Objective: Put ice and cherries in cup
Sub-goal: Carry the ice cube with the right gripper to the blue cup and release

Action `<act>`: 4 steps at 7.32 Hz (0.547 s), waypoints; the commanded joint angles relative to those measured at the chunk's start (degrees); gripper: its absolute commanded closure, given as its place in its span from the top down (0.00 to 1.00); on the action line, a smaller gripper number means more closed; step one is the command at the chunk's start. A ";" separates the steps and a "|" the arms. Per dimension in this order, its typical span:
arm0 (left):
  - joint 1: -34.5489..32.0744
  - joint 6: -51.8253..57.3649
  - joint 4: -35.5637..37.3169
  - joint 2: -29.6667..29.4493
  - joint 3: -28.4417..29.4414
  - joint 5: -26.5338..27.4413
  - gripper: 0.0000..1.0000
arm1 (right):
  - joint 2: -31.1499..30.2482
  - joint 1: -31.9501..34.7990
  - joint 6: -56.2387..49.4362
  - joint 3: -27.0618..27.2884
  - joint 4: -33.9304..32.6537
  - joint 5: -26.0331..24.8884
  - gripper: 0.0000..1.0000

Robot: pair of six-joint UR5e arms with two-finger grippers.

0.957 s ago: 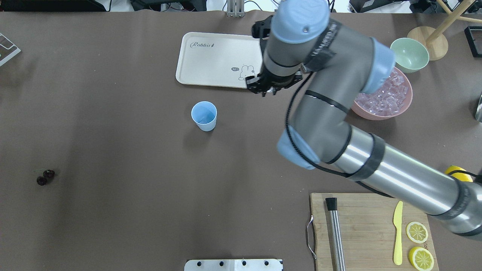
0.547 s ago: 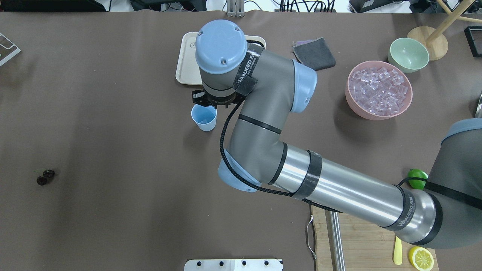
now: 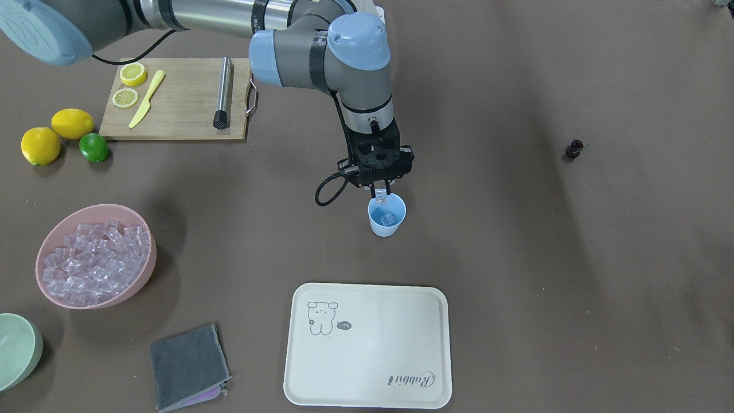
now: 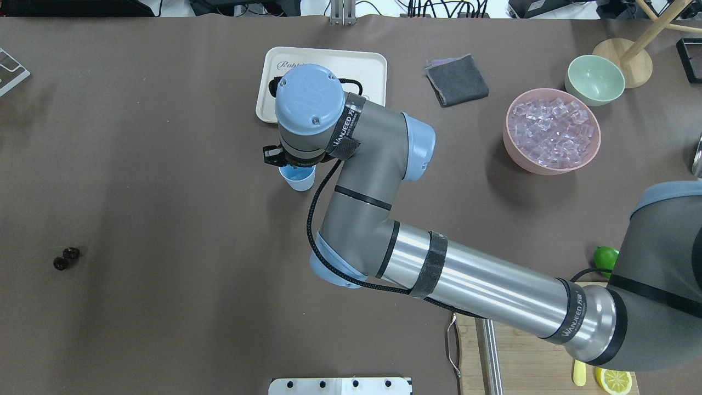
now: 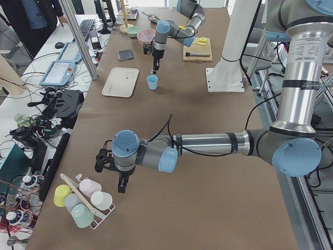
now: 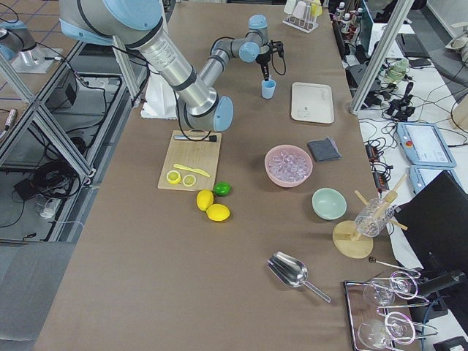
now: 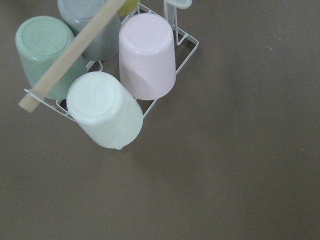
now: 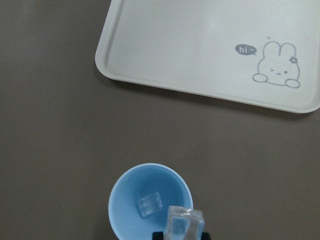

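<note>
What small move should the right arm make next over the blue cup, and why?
Probably open the right gripper to drop its ice cube. The held cube hangs just above the cup, close to its rim, so a slight nudge toward the centre first may be safer. A second cube lies inside the cup.

Brown-covered table (image 4: 164,329), grey floor (image 6: 29,307) alongside.

brown table (image 3: 516,258) — cup (image 3: 386,222), tray (image 3: 395,367), cherries (image 3: 573,149)
</note>
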 commanded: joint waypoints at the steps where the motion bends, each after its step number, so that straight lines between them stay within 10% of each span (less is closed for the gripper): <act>1: 0.00 0.12 0.00 0.23 0.14 0.03 0.98 | -0.26 -0.71 -0.05 -0.51 0.71 -2.09 0.99; 4: 0.00 0.04 0.00 0.32 -0.04 -0.06 0.98 | -0.96 -0.10 -1.80 1.15 0.45 -2.02 0.99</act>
